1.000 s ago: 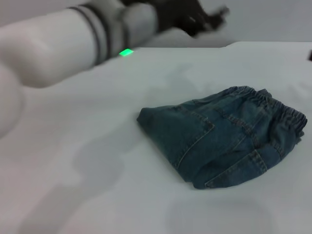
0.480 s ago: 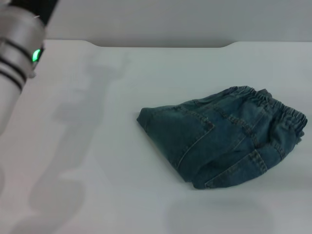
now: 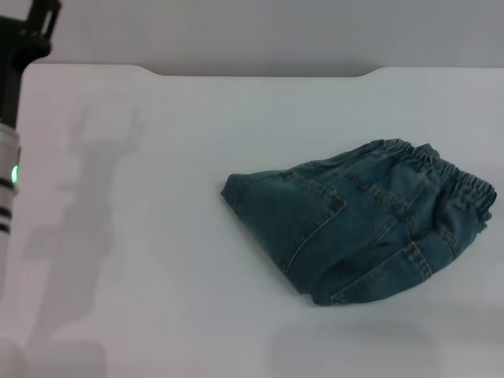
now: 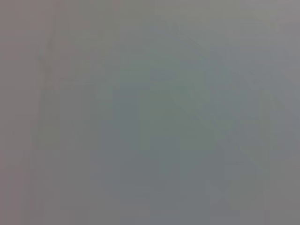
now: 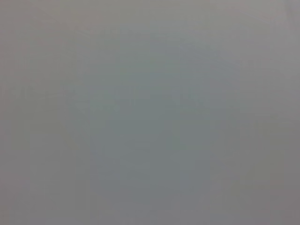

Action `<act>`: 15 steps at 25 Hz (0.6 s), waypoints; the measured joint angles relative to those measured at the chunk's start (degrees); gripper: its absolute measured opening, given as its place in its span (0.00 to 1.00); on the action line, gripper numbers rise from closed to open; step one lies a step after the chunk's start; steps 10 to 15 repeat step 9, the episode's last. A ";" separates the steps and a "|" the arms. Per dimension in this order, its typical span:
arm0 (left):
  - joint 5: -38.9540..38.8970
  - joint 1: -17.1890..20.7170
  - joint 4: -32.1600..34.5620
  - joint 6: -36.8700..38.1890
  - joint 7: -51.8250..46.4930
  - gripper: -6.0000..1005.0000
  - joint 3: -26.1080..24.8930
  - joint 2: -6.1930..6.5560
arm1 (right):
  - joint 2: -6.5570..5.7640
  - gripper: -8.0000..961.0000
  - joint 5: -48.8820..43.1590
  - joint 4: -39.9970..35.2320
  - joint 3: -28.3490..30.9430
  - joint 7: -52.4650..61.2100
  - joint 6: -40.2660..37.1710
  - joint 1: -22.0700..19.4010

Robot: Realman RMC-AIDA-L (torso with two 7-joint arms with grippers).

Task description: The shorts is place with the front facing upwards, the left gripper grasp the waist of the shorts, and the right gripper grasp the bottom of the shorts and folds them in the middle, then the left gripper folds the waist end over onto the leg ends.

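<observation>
Head view, left edge: the left gripper [image 3: 35, 31] at upper left, well apart from the cloth; its finger state cannot be told. Centre right: folded shorts [image 3: 354, 220] on the table [image 3: 157, 236], waist [image 3: 449, 177] at right.

Your left arm [image 3: 6, 189] has pulled away from the far middle of the table [image 3: 157, 236], where a second ago it stretched across with its dark left claw [image 3: 31, 35] reaching toward the centre. Half a second ago it had already swung to the far left corner; now only a thin strip of the white wrist shows at the left edge, its green light lower and nearer you, the claw poking up at the far left corner. The arm's shadow on the table has slid left with it and grown narrower.
</observation>
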 joint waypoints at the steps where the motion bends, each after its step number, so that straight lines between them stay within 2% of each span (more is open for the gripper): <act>1: -1.24 -0.02 -0.82 -0.89 -0.01 0.84 0.63 0.04 | 0.00 0.47 1.03 0.52 0.03 -0.18 -0.09 0.05; 9: -3.05 -0.18 -4.84 -2.19 -0.04 0.84 1.25 -0.10 | 0.02 0.47 4.60 2.52 0.11 -2.37 -0.26 0.95; 15: -3.05 -0.18 -4.84 -2.19 -0.04 0.84 1.25 -0.10 | 0.02 0.47 4.60 2.52 0.11 -2.37 -0.26 0.95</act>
